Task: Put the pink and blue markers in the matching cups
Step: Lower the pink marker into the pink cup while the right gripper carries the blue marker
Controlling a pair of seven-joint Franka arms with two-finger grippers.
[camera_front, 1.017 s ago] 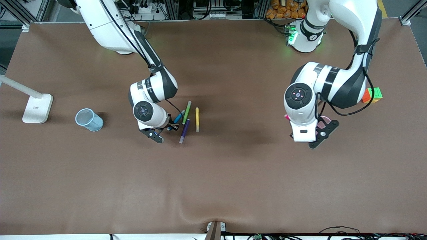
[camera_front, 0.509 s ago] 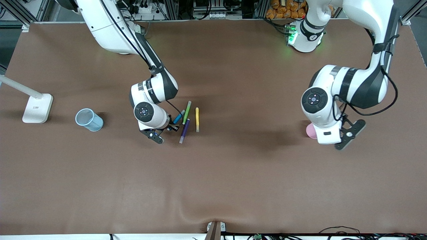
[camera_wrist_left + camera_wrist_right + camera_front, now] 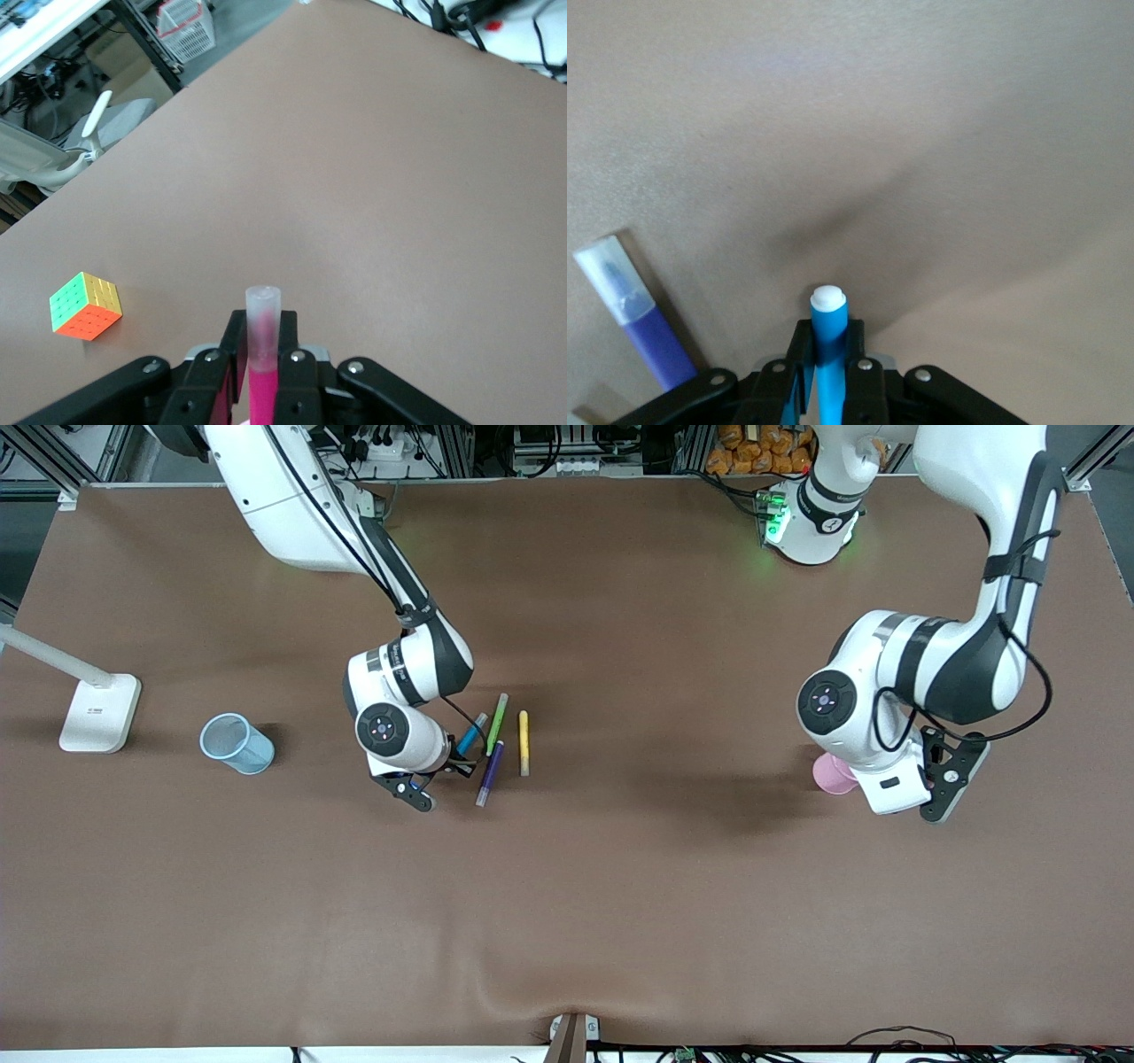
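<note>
left hand [image 3: 263, 376], clamping the pink marker [image 3: 262, 354], has drifted beside the pink cup [image 3: 834, 772]; right hand [image 3: 828, 354] grips the blue marker [image 3: 828, 341].

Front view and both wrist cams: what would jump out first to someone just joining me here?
Each claw is shut on a marker: the left claw holds the pink marker high up and off to the side of the pink cup at the left arm's end of the table. The right claw grips the blue marker low among the loose pens mid-table, beside the purple pen, with the blue cup off toward the right arm's end.
</note>
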